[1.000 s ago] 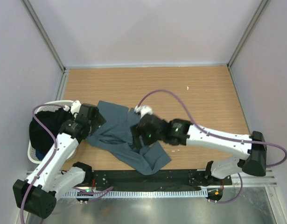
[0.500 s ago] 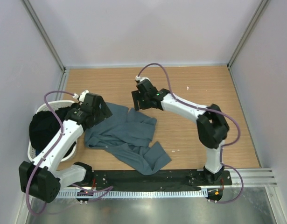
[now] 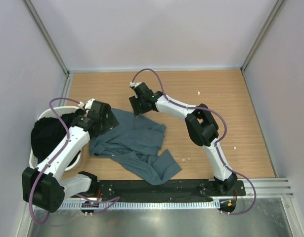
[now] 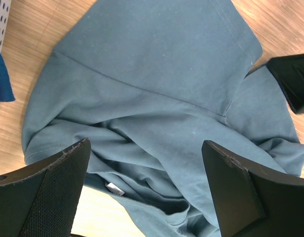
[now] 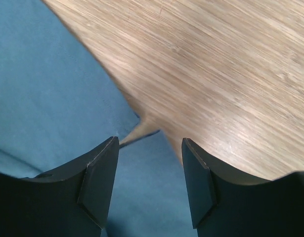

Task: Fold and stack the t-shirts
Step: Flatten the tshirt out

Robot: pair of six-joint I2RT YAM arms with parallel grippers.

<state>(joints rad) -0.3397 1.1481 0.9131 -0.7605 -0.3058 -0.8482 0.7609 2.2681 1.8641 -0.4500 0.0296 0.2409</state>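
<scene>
**Asker:** Where is the t-shirt?

**Me:** The slate blue t-shirt (image 3: 134,143) lies crumpled on the wooden table (image 3: 216,103). It is left of the middle, with one end trailing toward my bases. It is not folded: creases run across it and one part is turned over the body. In my left wrist view its small white neck label (image 4: 113,188) peeks out from a fold.

**Asker:** And your left claw?

**Me:** My left claw (image 4: 146,145) hangs over the shirt's left part, on the side nearest the laundry basket (image 3: 43,117). Its fingers (image 4: 53,192) are spread wide above the cloth and grip none of it.

**Asker:** The right one?

**Me:** My right claw (image 5: 149,143) is at the shirt's far edge, with the arm reaching across from the right. Its fingers are parted too, astride a corner of the hem where cloth meets bare wood. I can't tell whether the tips touch the cloth, because that wrist view is a little blurred. One of those black fingers also shows at the right edge of my left wrist view, just beside the shirt.

**Asker:** What's in the basket?

**Me:** Dark clothes (image 3: 45,138) are heaped in it. In my left wrist view a bit of brighter blue cloth (image 4: 1,74) shows beside its perforated white wall. The basket stands at the table's left edge, near the shirt.
</scene>
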